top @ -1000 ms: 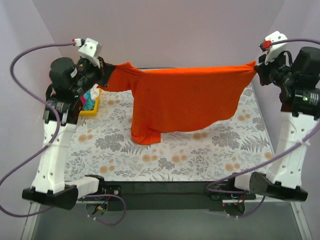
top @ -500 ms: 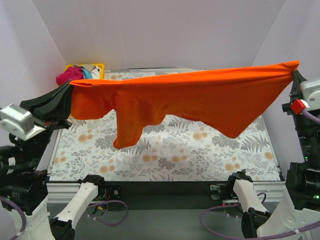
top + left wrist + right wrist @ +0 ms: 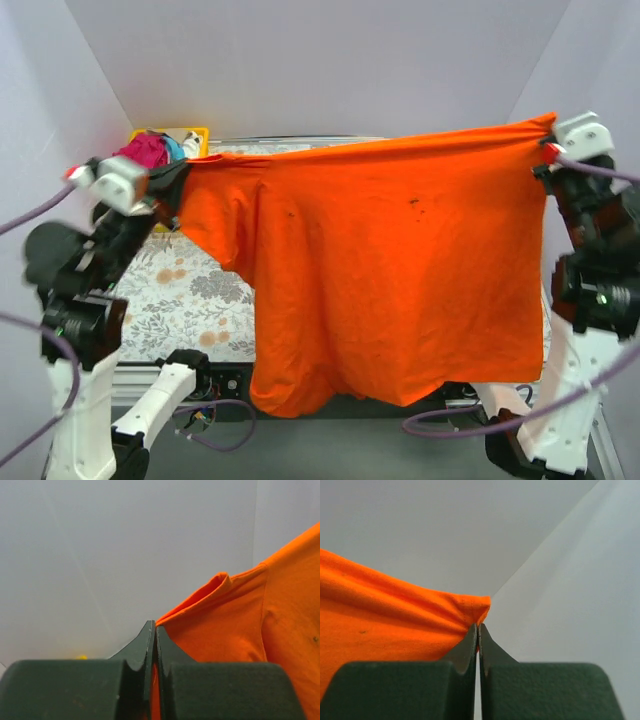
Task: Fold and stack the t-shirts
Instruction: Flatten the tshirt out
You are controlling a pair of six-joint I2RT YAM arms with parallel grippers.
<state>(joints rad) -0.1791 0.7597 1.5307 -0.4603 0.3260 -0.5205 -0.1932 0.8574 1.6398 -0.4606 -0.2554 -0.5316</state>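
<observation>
The vivid orange t-shirt [image 3: 400, 270] hangs spread out high above the table, held taut between both arms. My left gripper [image 3: 178, 178] is shut on its left top corner; the left wrist view shows orange cloth [image 3: 240, 625] pinched between the shut fingers [image 3: 172, 652]. My right gripper [image 3: 545, 135] is shut on the right top corner; the right wrist view shows the cloth [image 3: 395, 615] bunched at the fingertips [image 3: 470, 640]. The shirt's lower hem hangs past the table's near edge. A magenta shirt [image 3: 145, 150] and a teal one [image 3: 176, 147] lie in the back-left tray.
A yellow plastic tray [image 3: 195, 133] stands at the back left corner. The floral tablecloth [image 3: 190, 290] shows only at the left; the hanging shirt hides most of it. Pale walls close in on the left, back and right.
Both arms have swung the orange shirt from a slanted, stretched hold to a flat hanging sheet facing the camera. It now hangs lower and covers most of the table.
</observation>
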